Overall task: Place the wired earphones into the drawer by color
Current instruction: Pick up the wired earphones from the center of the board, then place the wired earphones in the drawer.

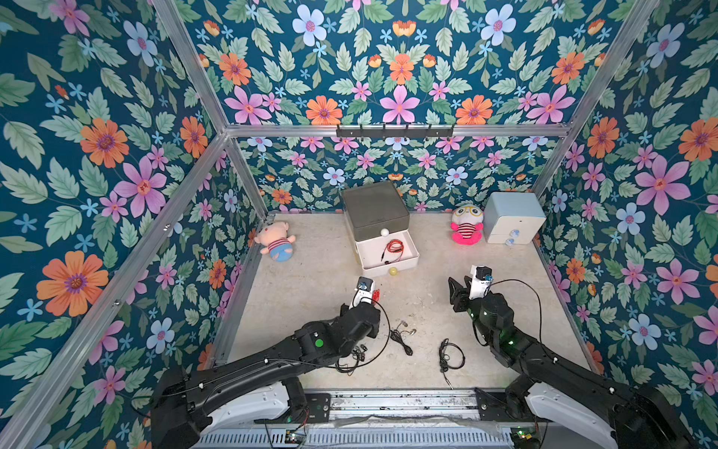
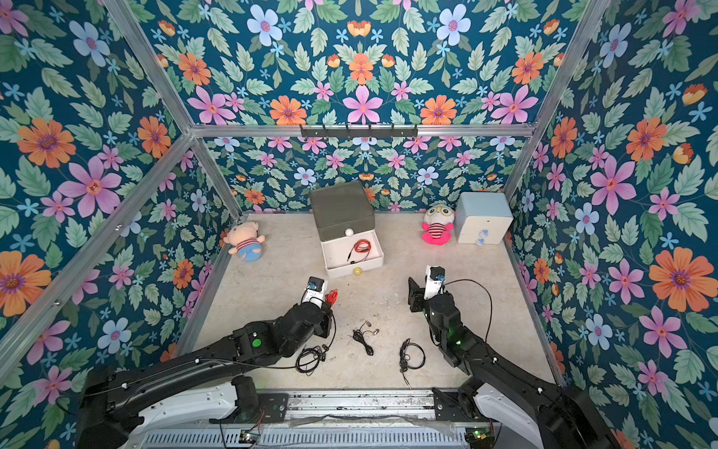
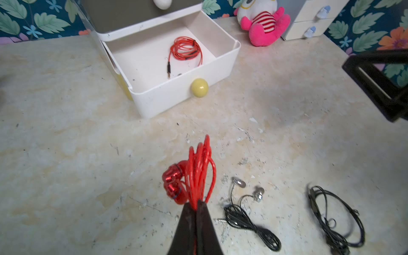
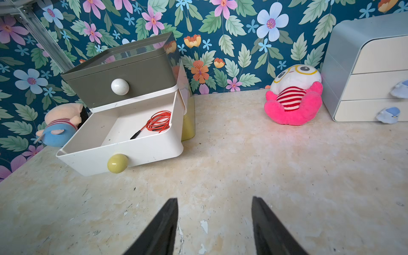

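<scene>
- The left gripper (image 3: 197, 204) is pinching a red earphone bundle (image 3: 198, 172) between fully closed fingertips. The loops are fanning out past the tips, and the red earbuds are bunching at one side.
- The bundle is sitting over the middle of the desk (image 3: 66, 143), between the near edge and the open white drawer (image 3: 227, 55). It appears to be lifted clear of the surface.
- The drawer is standing pulled out from the drawer unit (image 1: 375, 210) at the middle of the back edge, its yellow knob (image 3: 199, 87) facing the arms. One red earphone coil (image 3: 186, 49) is lying inside, toward the wall on the right arm's side.
- Key relation: the drawer is lying ahead of the left claw, toward the back edge and slightly toward the right arm's side. The bundle's long axis is running along the claw's line, pointing at the drawer front.
- Judgement: a short forward carry is coming, with height needed over the front wall. Trailing loops may catch on that rim.
- The right gripper (image 4: 215, 199) is hovering over bare desk with its jaws well apart and holding nothing. The left claw is nearer the drawer front.
- Three black earphone bundles (image 1: 402, 336) are lying near the near edge, one partly under the left arm.
</scene>
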Controlling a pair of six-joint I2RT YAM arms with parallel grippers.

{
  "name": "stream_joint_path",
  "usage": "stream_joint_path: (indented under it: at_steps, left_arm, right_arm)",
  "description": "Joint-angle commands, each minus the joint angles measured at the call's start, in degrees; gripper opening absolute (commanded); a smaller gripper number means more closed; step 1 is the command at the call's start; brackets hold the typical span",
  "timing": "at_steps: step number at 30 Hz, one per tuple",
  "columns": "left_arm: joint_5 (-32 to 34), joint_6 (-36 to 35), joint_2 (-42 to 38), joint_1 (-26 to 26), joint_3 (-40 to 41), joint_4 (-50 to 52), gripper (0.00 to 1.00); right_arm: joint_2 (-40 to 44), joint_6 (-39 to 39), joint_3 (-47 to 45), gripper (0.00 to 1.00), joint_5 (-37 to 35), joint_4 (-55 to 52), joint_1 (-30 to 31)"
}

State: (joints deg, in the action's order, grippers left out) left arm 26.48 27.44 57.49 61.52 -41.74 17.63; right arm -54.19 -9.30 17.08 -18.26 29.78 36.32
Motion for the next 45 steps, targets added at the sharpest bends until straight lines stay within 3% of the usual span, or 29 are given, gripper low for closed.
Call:
stream_joint_path:
  at_steps: [1,11,15,21,29,35,45]
  left_arm:
    - [-3.01,-6.66,1.4,-4.61,-1.16,-6.2,0.0]
    - [-7.65,-29.0,12.1,-10.07,-11.86,-9.63,0.0]
    - [-9.28,-36.41,13.87,-11.41,-12.29,-12.8,0.0]
    - [-17.07,-46.01,14.04,-15.22,-10.91,-17.73,0.0]
    - [-31.4,-52.9,17.48,-23.59,-14.47,-16.84,0.0]
    - [-37.59,-57.34,21.43,-27.08,-18.55,-14.25,0.0]
    - [-39.74,-58.97,28.72,-30.0,-22.58,-14.2,0.0]
  right_arm:
    - [-0.03,-0.18,-0.05,0.58,-0.15,2.3,0.07]
    - [0.23,-0.19,-0.28,0.58,-0.13,2.3,-0.09]
    - [0.52,-0.11,-0.27,0.58,-0.01,2.21,-0.02]
    - [0.67,-0.21,-0.44,0.58,0.0,2.21,-0.28]
    - [0.84,-0.25,-0.52,0.58,0.27,2.3,-0.28]
    - [1.26,-0.31,-0.51,0.58,0.41,2.21,-0.35]
    - [1.72,-0.33,-0.61,0.58,0.38,2.12,-0.37]
